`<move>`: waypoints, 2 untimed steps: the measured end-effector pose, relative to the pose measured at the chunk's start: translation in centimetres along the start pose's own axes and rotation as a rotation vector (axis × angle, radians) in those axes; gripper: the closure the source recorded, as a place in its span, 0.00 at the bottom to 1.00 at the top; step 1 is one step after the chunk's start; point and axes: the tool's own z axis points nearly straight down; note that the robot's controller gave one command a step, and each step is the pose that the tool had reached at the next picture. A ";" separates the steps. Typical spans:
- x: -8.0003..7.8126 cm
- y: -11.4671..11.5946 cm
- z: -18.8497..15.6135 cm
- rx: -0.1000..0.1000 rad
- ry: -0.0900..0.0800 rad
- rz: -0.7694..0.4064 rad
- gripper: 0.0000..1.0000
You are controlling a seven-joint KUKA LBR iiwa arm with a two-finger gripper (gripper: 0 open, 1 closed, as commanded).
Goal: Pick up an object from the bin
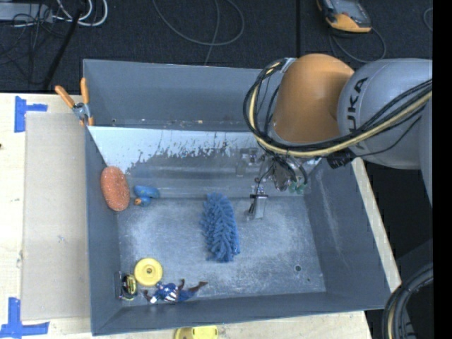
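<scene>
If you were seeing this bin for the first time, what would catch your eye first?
The shaggy blue duster lying mid-floor stands out first, with the gripper hanging just to its right in the view. Next come the orange-brown oval pad against the left wall and the yellow disc in the near left corner.

Arm (385, 111): grey, reaching in from the right; orange cover (311, 97) and looped cables (256, 115) at wrist.
Gripper (255, 207): below the wrist, pointing down.
</scene>
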 end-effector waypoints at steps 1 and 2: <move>0.7 0.7 4.8 0.000 -0.007 -0.014 0.00; 1.7 2.4 7.9 0.001 0.003 -0.178 0.00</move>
